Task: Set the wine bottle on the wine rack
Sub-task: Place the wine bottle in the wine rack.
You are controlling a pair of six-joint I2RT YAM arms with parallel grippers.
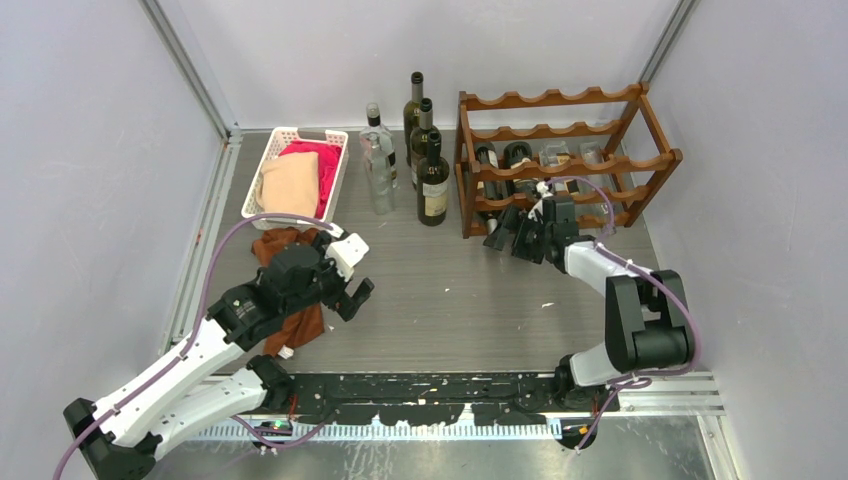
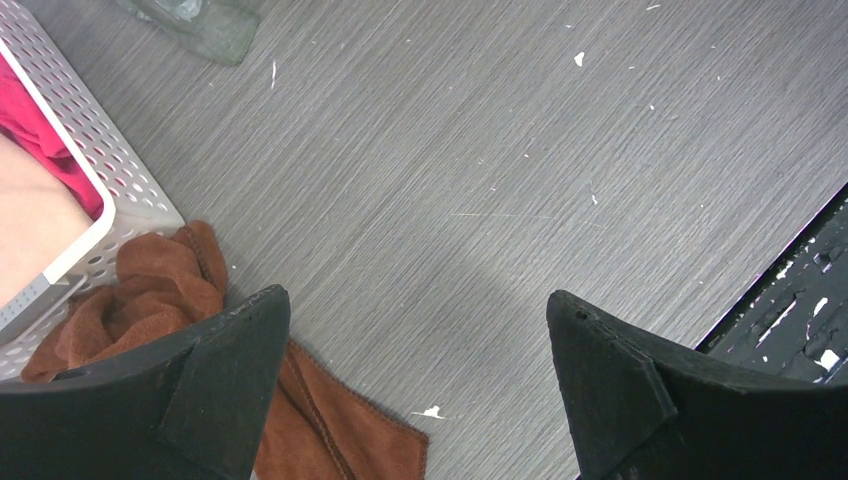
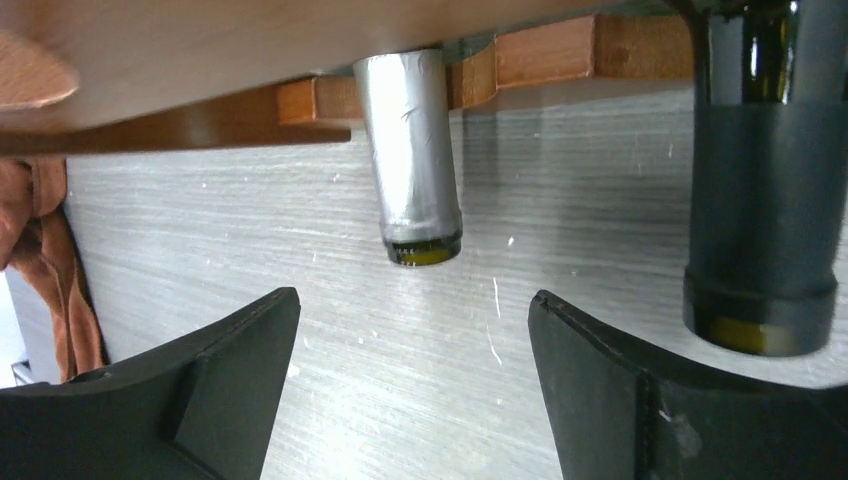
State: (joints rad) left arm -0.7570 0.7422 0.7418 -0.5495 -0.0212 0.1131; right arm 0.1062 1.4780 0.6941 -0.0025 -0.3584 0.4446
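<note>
**Top external view:** the wine rack is standing at the back right of the table with several bottles lying across its tiers. A group of standing bottles is waiting just left of its left post. The right gripper is hovering at the rack's lower front. The left gripper is hanging over a brown cloth near the white basket, well apart from the rack. **Left wrist view:** the left gripper is showing its fingers spread wide with nothing between them, only bare table below. **Right wrist view:** the right gripper is likewise standing apart and empty. It is facing the wine bottle, whose silver-foiled neck is jutting out from under the wine rack toward the gap between the fingers without touching them. A dark-capped bottle is lying beside it on the right. The wine bottle's long axis is running front to back through the rack, mouth toward the gripper, so it appears to be seated. Should another bottle be fetched, the upright group is lying to the right gripper's left, and the right arm is looking nearer to it than the left.
</note>
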